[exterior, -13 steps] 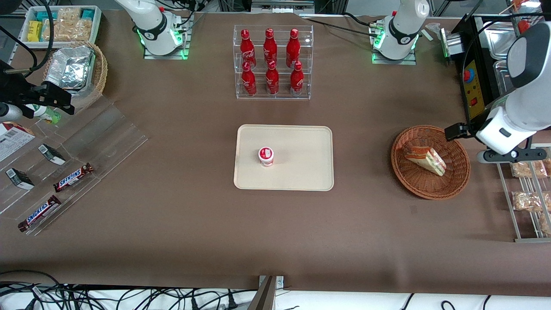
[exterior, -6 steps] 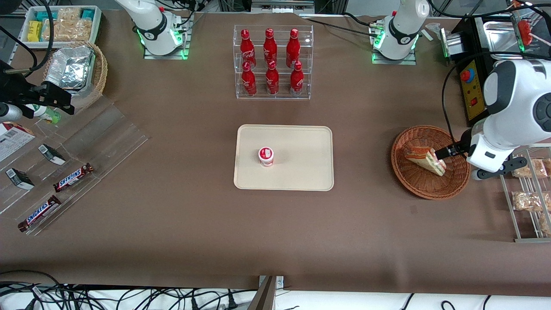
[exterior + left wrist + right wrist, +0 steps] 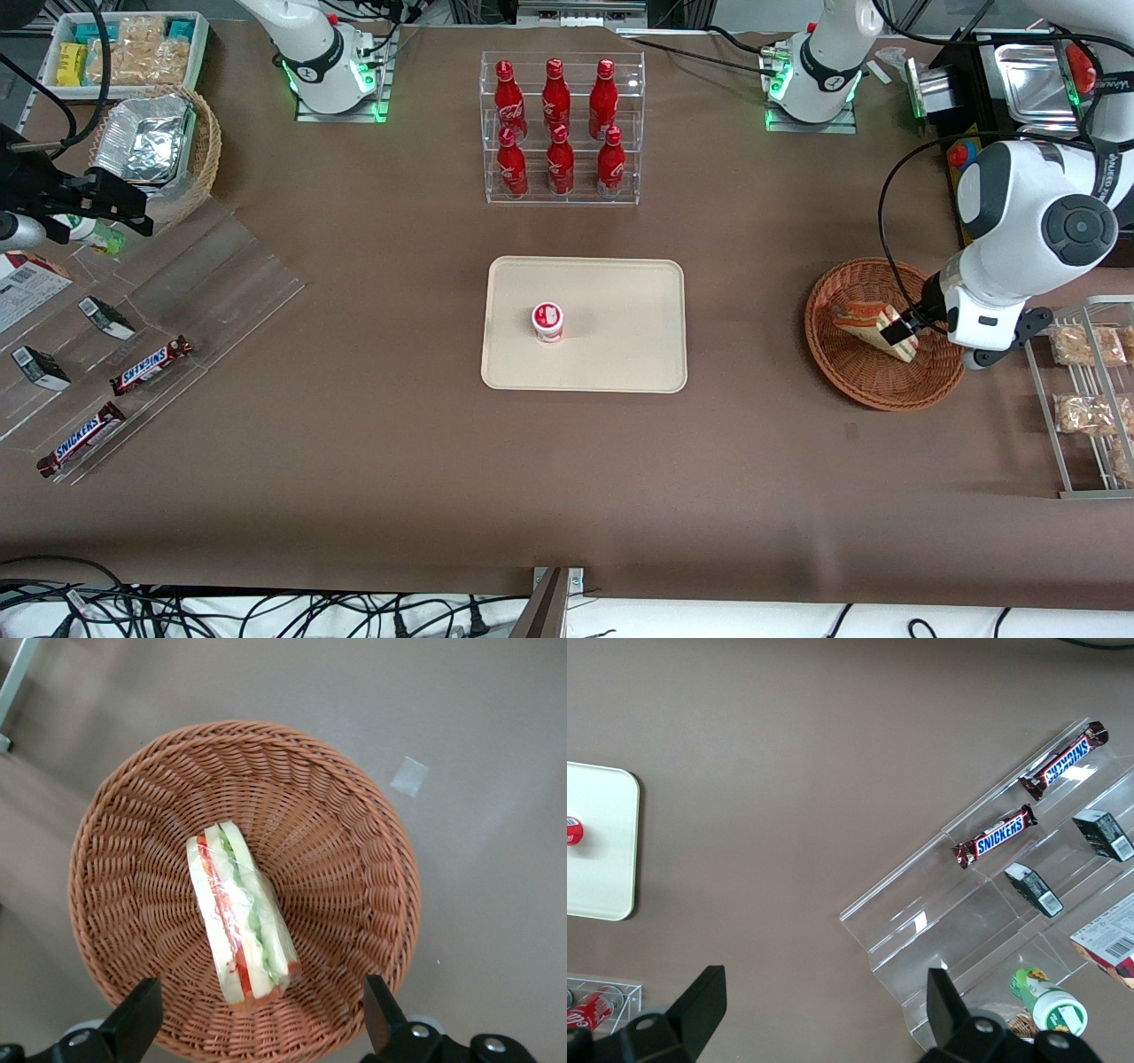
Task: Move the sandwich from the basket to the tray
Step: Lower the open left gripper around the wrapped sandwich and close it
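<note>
The sandwich (image 3: 875, 330) lies in the round reddish-brown basket (image 3: 850, 377) at the right of the front frame, toward the working arm's end of the brown counter (image 3: 372, 443). It rests on its side, its green and red filling layers showing through the clear wrap. In the wrist view the sandwich (image 3: 241, 923) stretches from the middle of the basket (image 3: 354, 815) out to the woven wall.

The pincer (image 3: 904, 331) hangs well above the basket, above the sandwich's broad end. Its fingers (image 3: 133, 1023) stand wide apart, one to each side of the sandwich, and hold nothing. They do not touch the wrap.

The cream tray (image 3: 620, 354) sits at the centre of the front frame, well apart from the basket. On it stands a small red-and-white cup (image 3: 547, 321).

Above the tray in the frame, a clear rack (image 3: 562, 197) carries six red bottles (image 3: 555, 93). At the lower left, Snickers bars (image 3: 151, 365) lie on a clear stepped stand (image 3: 221, 292). At the upper left, a tan basket (image 3: 205, 151) holds foil containers (image 3: 142, 142). At the right edge, bags of brown snacks (image 3: 1085, 412) lie on a metal rack (image 3: 1050, 425).
</note>
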You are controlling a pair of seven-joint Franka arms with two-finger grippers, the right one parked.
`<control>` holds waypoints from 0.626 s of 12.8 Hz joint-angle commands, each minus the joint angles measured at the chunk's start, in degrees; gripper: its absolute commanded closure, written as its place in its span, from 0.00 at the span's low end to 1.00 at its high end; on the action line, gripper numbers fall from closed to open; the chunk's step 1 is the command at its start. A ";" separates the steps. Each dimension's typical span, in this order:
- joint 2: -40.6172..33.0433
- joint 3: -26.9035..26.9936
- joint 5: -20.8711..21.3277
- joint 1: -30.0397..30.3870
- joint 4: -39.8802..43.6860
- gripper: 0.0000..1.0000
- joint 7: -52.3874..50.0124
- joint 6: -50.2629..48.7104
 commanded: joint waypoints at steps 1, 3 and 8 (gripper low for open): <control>-3.03 -0.25 1.05 1.49 -6.55 0.00 -3.79 6.44; -2.51 -0.25 0.96 2.11 -8.14 0.00 -6.25 10.32; -0.30 -0.51 1.05 2.03 -12.35 0.00 -13.30 19.10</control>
